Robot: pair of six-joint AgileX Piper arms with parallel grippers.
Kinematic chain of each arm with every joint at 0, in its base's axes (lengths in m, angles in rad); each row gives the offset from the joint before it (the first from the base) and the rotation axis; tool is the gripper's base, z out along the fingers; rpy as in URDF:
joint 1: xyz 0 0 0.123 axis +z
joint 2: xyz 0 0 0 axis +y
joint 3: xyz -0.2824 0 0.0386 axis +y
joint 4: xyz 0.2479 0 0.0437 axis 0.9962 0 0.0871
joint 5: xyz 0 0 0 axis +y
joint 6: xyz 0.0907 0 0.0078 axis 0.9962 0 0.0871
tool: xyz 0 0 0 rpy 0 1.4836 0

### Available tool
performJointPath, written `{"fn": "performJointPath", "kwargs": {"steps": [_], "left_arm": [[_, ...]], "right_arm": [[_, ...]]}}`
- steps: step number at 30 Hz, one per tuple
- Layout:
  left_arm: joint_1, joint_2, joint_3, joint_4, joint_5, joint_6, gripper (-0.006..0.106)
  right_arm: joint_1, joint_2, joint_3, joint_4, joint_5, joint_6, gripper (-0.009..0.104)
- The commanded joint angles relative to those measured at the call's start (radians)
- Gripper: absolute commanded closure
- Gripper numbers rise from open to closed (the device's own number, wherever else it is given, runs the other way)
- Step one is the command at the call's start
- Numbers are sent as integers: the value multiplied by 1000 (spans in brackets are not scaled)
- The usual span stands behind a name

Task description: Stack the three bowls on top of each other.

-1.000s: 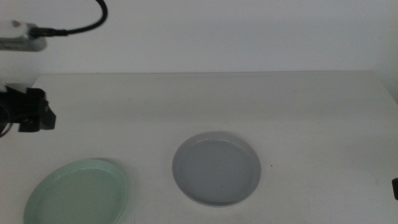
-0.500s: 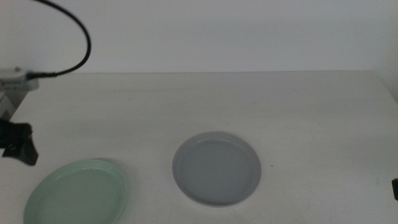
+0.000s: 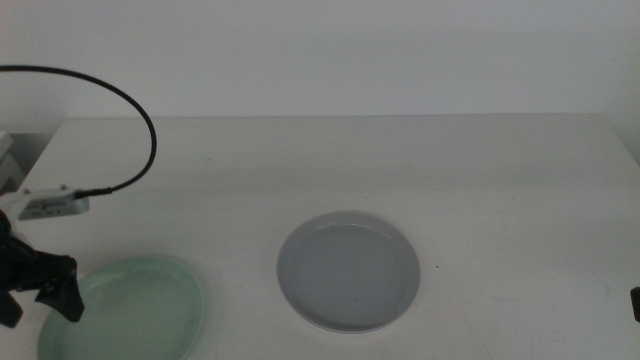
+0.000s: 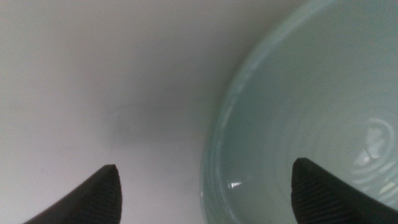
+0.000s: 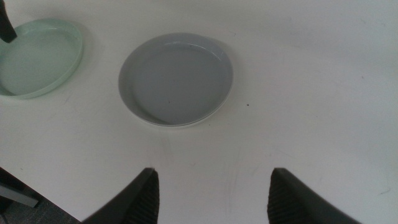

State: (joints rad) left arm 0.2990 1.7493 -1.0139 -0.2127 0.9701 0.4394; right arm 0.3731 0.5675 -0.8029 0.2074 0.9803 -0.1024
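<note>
On the left side of the white tabletop (image 3: 300,160), the left pincer (image 3: 40,297) is low over the near-left edge of the mint green bowl (image 3: 130,310). In the left wrist view its two dark jaws are wide apart, one over the inside of the bowl and one over the bare tabletop, so the rim (image 4: 214,143) sits between them. It is not squeezing the bowl yet.

In the middle sits the grey bowl (image 3: 348,270), flat on the tabletop and apart from the green one. In the right wrist view a thin white edge (image 5: 163,124) peeks out under the grey bowl. That may be the white bowl lying underneath, but I cannot tell for sure.

On the right, the right pincer (image 5: 211,199) waits above the tabletop, its jaws apart and holding nothing.

So the job looks partly done. The green bowl has yet to be grabbed, lifted and set on top of the grey bowl.
</note>
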Motion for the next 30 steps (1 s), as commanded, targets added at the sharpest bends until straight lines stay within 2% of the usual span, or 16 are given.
{"fn": "performJointPath", "kwargs": {"steps": [1, 4, 8, 11, 15, 16, 23, 27, 30], "left_arm": [[2, -12, -17, -28, -2, 3, 3], [2, 19, -17, -28, -3, 3, 14], [2, 50, -17, -34, -1, 3, 38], [2, 60, -17, -48, -1, 0, 59], [2, 55, -21, -63, 23, 0, 96], [2, 49, -22, -65, 35, 0, 100], [2, -105, -48, -68, 117, -25, 100], [-14, -217, -135, -123, 223, -74, 100], [-72, -258, -228, -140, 276, -127, 100]], "right_arm": [[4, 3, -23, 4, -58, -4, 50], [4, 3, -23, 4, -58, -4, 50], [4, 3, -23, 4, -58, -4, 50], [4, 3, -23, 4, -57, -4, 50], [4, 3, -23, 4, -57, -4, 50], [4, 3, -23, 4, -57, -4, 50], [4, 3, -23, 4, -57, -4, 50], [4, 3, -23, 4, -57, -4, 50], [4, 3, -23, 4, -57, -4, 50]]}}
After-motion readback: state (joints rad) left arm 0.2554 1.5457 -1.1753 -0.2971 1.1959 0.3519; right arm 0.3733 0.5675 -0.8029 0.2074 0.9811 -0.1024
